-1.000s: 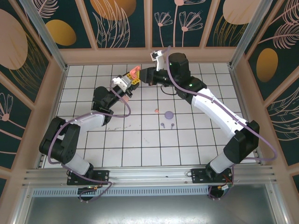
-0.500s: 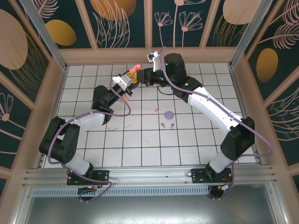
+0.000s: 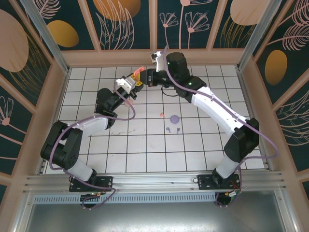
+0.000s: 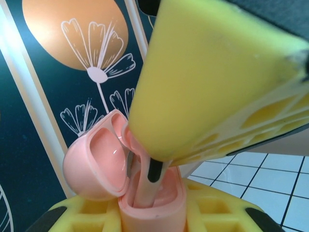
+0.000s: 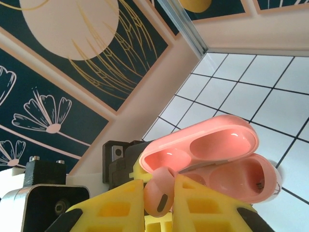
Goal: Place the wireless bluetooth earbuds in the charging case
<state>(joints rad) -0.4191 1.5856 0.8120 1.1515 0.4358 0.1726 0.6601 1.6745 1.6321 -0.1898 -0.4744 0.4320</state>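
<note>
The left gripper [image 3: 136,83] is clamped on the open pink case [image 5: 217,145], holding it lifted near the far edge of the table [image 3: 207,145], with its arm bent at the elbow. This looks like the seating step. The pale pink earbud [image 5: 155,186] points stem-first into a socket, pinched by the right gripper [image 5: 158,193], whose arm stretches long toward that far edge. Next I'd expect a straight push in, then a clean release.

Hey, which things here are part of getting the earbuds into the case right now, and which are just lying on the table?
In use: pink charging case in the left gripper; pale pink earbud in the right gripper.
Lying on the table: coral-red bud; two purple buds; purple round piece.
</note>
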